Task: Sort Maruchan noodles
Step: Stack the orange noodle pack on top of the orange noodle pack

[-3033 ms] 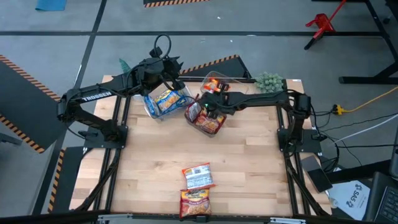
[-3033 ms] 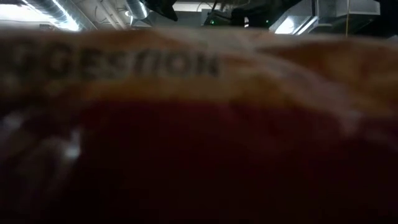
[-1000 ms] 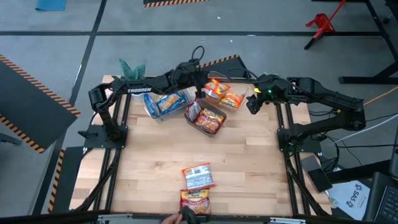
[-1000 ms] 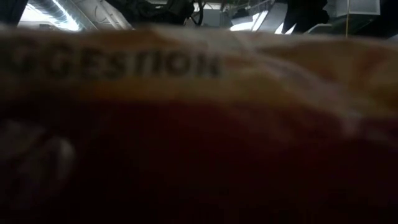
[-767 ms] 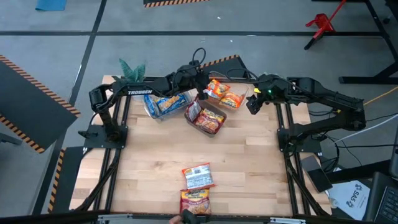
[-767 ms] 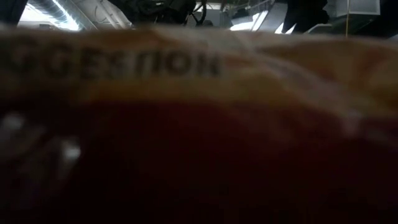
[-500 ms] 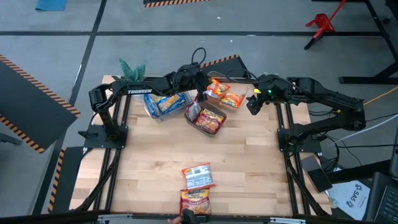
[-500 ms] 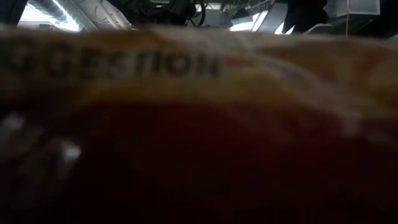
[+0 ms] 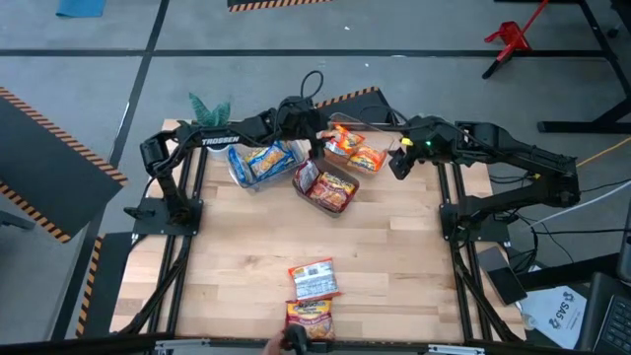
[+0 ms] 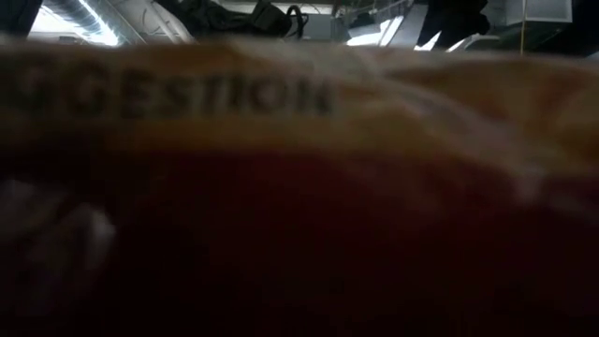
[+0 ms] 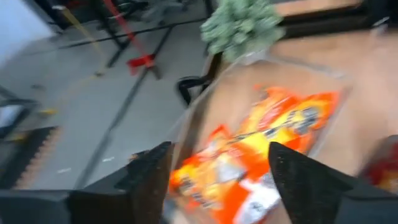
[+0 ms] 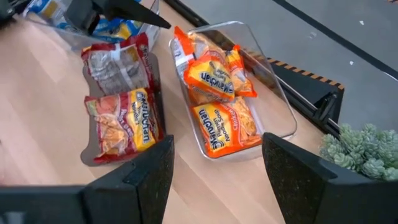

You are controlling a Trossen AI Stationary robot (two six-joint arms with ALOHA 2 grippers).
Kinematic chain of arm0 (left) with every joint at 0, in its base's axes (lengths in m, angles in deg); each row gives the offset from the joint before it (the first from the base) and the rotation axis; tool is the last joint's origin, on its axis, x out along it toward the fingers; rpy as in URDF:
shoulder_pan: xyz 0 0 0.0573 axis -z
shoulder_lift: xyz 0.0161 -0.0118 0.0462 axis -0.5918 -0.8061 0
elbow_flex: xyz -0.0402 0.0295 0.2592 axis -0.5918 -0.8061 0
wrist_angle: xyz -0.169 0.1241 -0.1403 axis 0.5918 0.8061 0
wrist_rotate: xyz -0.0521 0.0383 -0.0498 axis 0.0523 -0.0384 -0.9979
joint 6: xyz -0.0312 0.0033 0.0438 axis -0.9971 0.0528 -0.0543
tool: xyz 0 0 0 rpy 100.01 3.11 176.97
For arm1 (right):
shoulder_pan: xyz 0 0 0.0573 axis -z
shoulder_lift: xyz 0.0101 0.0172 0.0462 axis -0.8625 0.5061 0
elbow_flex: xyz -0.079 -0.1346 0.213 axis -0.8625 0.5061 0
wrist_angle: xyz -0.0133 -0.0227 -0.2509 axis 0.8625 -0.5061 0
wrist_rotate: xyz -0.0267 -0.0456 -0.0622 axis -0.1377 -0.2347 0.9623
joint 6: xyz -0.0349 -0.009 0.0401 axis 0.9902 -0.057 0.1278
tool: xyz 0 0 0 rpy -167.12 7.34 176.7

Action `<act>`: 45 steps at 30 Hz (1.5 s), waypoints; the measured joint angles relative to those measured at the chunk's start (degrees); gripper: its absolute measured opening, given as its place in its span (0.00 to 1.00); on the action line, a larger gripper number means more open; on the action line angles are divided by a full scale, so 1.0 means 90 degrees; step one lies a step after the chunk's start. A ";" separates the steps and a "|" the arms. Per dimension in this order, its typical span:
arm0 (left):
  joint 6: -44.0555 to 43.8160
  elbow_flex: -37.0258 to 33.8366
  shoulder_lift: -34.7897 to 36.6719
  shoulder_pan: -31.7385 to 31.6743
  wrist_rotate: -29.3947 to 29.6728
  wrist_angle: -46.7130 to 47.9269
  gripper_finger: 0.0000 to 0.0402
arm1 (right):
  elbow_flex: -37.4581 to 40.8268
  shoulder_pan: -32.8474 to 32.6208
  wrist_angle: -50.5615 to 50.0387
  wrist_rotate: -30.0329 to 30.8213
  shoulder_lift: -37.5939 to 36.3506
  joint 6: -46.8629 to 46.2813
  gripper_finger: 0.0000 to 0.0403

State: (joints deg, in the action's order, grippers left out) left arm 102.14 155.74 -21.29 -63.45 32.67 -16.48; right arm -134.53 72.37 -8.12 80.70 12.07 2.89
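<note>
Wooden table (image 9: 385, 247), grey floor (image 9: 414, 39), sorted noodle packets (image 12: 214, 99) in bins

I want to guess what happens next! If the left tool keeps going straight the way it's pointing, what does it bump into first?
Probably the orange noodle packets in the clear bin. The open left tool points right at them, though depth is hard to judge.

- Low view: a blurred noodle packet (image 10: 299, 187) pressed close to the lens fills nearly the whole picture and hides the table behind it.
- Left wrist view: the orange packets (image 11: 261, 149) are smeared; print unreadable.
- High view: the front packet (image 9: 309, 320) is partly cut off at the picture's lower edge.
</note>
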 joint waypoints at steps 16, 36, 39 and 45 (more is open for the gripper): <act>0.1062 -0.0005 -0.0090 -0.0024 0.2109 -0.0553 0.74 | 0.0000 0.0000 0.0010 0.0367 0.0002 -0.0307 0.57; 0.1956 0.0957 -0.0742 -0.0463 -0.1044 0.1399 0.73 | 0.0000 0.0000 0.0007 0.0475 0.0002 -0.0309 0.57; 0.2192 0.1230 -0.1011 -0.0451 -0.0925 0.1692 0.73 | 0.0000 0.0000 0.0009 0.0479 0.0002 -0.0368 0.57; 0.2599 0.1508 -0.1205 -0.0423 -0.1137 0.1936 0.73 | 0.0000 0.0000 -0.0002 0.0475 0.0002 -0.0472 0.57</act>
State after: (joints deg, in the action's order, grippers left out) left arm 125.53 169.32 -32.13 -67.26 22.44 0.94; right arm -134.53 72.37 -8.14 84.97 12.09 -1.36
